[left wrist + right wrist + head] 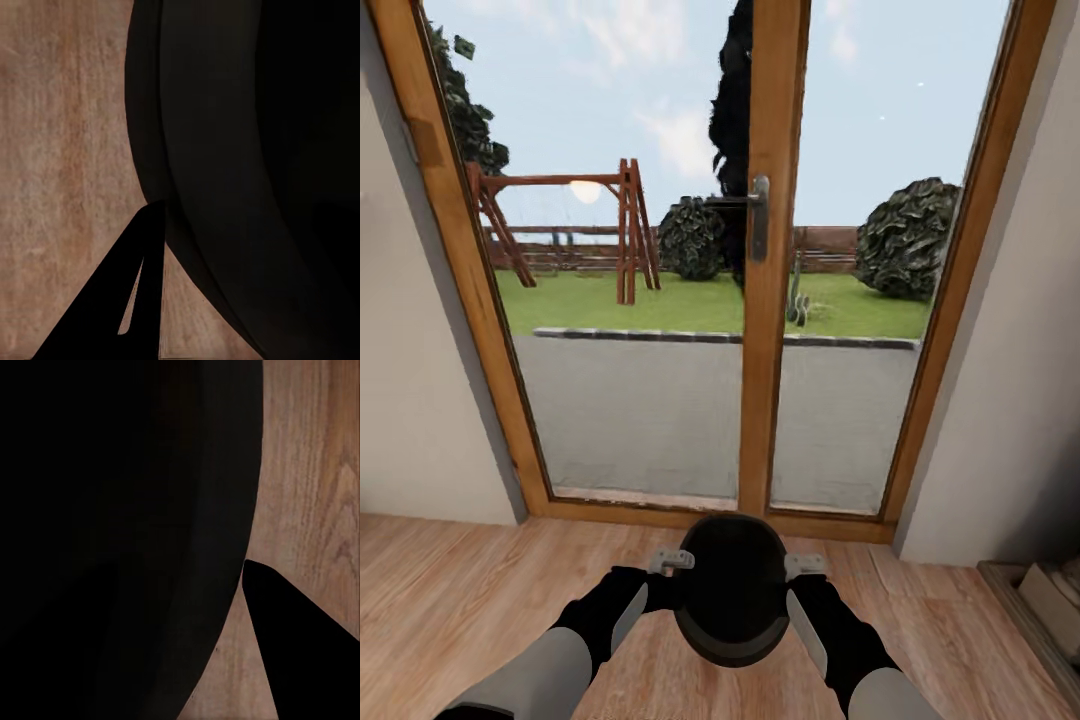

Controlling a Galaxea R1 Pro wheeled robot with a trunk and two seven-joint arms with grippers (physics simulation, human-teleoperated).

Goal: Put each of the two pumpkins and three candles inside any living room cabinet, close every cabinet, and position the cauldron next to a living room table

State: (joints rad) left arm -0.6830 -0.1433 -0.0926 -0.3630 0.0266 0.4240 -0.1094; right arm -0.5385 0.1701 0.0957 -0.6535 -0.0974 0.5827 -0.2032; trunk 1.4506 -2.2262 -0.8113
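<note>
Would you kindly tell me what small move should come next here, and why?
Probably turn the base away from the glass doors. The cauldron is pressed between the left tool and the right tool, above the wood floor, and no table is ahead to set it beside.

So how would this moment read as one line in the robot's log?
carrying: cauldron | hold: left gripper and right gripper at opposite sides | facing: glass doors | floor: wood planks
</note>
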